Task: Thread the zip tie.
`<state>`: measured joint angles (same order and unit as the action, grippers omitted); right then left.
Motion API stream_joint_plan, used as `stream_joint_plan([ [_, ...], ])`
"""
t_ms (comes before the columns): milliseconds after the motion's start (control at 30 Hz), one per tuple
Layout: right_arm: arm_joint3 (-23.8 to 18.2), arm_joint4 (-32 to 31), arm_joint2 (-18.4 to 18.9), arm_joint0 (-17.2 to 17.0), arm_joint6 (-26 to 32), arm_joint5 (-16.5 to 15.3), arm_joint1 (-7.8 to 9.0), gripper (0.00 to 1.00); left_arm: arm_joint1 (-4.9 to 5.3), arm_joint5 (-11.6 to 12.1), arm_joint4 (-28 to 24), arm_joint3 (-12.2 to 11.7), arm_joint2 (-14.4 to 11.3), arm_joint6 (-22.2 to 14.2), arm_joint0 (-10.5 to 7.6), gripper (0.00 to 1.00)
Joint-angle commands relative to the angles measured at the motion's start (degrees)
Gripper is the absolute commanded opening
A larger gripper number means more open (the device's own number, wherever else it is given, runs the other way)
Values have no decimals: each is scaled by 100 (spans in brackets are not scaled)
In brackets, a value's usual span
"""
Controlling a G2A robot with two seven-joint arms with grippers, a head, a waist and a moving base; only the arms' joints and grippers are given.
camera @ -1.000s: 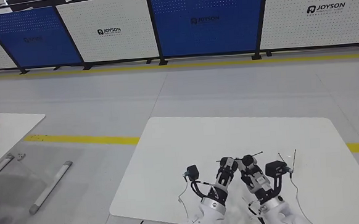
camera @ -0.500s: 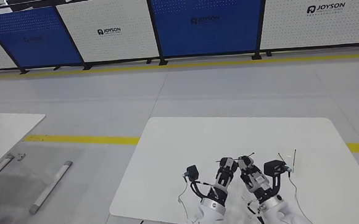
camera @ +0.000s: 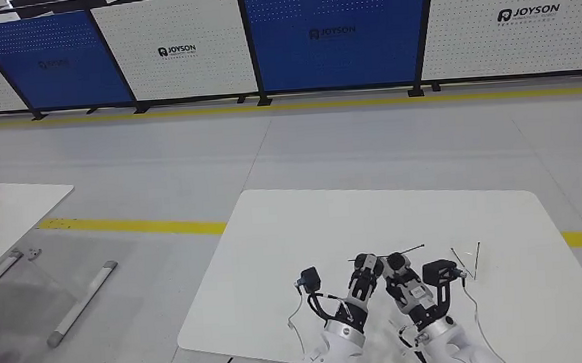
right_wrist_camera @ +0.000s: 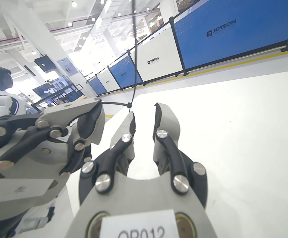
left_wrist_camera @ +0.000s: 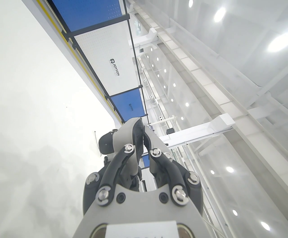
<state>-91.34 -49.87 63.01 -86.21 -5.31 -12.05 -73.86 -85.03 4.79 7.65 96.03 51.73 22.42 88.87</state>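
left gripper [right_wrist_camera: 100,105] clamps zip tie [right_wrist_camera: 135,67], head presented just beyond right gripper [right_wrist_camera: 144,109]; right jaws narrowly open, probably to grab strap.

My two grippers hang side by side above the near part of the table [camera: 373,217], my left gripper [right_wrist_camera: 98,105] just left of my right gripper [right_wrist_camera: 145,112]. The zip tie [right_wrist_camera: 129,105] juts from my left pinch (clamped on one end) and crosses just ahead of my spread right fingertips. Two thin strips [camera: 477,255] lie on the table farther to my right.
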Motion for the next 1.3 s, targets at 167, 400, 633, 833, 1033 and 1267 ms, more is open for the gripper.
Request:
stream_joint_plan([
  [167,-66,-12,54,-42,-47,-51,2,21,-10,-31,19,-23,-13,1,-21,0],
  [400,-100,-42,73,-72,-24,-69,1,22,-21,-59,33,-49,-17,19,-41,0],
  [633,-161,-36,76,-90,25,-76,-4,22,-29,-77,68,-66,-28,16,-54,0],
  [833,-170,-15,113,-101,1,-85,-6,18,-35,-77,105,-84,-49,9,-50,0],
  [1033,-145,16,119,-90,5,-95,-14,15,-40,-73,132,-92,-48,33,-47,0],
  [1267,-131,-1,126,-95,-41,-150,-19,10,-47,-63,150,-108,-51,51,-44,0],
])
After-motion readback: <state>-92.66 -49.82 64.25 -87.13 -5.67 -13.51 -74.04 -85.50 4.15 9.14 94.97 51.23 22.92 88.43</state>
